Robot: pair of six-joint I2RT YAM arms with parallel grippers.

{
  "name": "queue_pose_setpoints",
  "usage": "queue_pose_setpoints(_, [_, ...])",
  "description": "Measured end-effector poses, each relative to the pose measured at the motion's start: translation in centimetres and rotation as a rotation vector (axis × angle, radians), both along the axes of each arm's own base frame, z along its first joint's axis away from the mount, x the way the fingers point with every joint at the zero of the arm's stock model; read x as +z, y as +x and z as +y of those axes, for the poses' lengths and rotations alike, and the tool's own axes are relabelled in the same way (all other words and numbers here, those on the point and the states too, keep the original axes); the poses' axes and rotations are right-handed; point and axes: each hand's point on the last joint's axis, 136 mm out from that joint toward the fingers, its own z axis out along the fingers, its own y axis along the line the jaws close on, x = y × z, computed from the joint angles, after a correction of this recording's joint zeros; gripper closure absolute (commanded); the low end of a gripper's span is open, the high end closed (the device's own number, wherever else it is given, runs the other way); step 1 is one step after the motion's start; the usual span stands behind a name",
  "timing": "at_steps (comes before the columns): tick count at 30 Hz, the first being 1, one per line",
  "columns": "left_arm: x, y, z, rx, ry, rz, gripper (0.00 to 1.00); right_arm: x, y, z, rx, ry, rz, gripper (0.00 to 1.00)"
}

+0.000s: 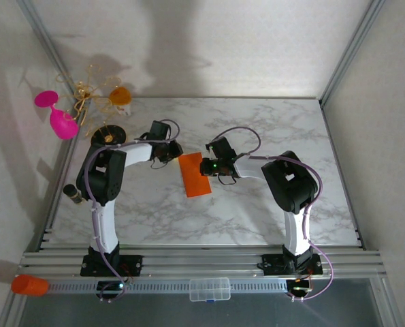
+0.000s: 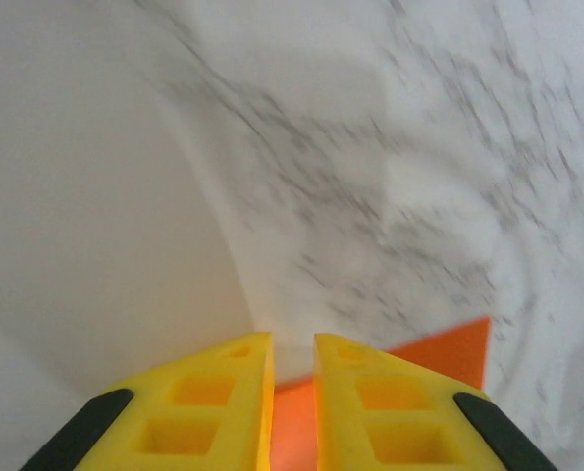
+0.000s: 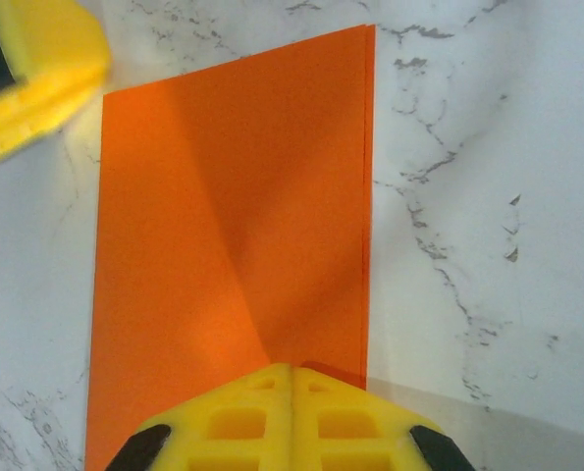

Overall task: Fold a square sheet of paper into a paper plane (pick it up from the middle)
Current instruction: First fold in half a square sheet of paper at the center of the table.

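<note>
Top external: we see the thin bright orange square sheet of paper already folded in half, a flat rectangle mid-table between the left gripper and the right gripper. We judge the nose and wing folds all remain. The white-grey marble table sits between white walls.

Left wrist: yellow jaws are narrowly parted over the paper's far-left corner, grasping nothing.

Right wrist: jaws are clenched, tips on the paper's right edge.

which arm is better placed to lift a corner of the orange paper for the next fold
Left, probably: the left fingers stand slightly apart at a corner of the orange paper, while the right fingers are shut at its edge.
</note>
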Motion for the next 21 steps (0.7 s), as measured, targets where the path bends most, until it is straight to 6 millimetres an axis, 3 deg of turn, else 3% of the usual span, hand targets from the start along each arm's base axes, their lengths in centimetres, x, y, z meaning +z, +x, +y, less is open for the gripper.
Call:
queue_pose_setpoints(3, [0.2, 0.6, 2.0, 0.040, 0.030, -0.003, 0.80, 0.1, 0.1, 0.0, 0.019, -0.013, -0.012, 0.98])
queue_pose_setpoints(6, [1.1, 0.4, 2.1, 0.044, 0.028, -0.015, 0.80, 0.3, 0.3, 0.0, 0.037, -0.032, -0.030, 0.98])
queue_pose_setpoints(11, [3.0, -2.0, -1.6, -0.032, -0.032, -0.039, 0.81, 0.6, 0.6, 0.1, 0.072, -0.049, -0.060, 0.98])
queue_pose_setpoints(15, [2.2, -4.6, -4.5, -0.094, -0.072, -0.007, 0.82, 0.7, 0.6, 0.0, 0.103, -0.062, -0.081, 0.97])
queue_pose_setpoints(21, [0.6, -5.7, -4.2, -0.085, -0.071, 0.037, 0.83, 0.8, 0.6, -0.2, 0.140, -0.088, -0.116, 0.97])
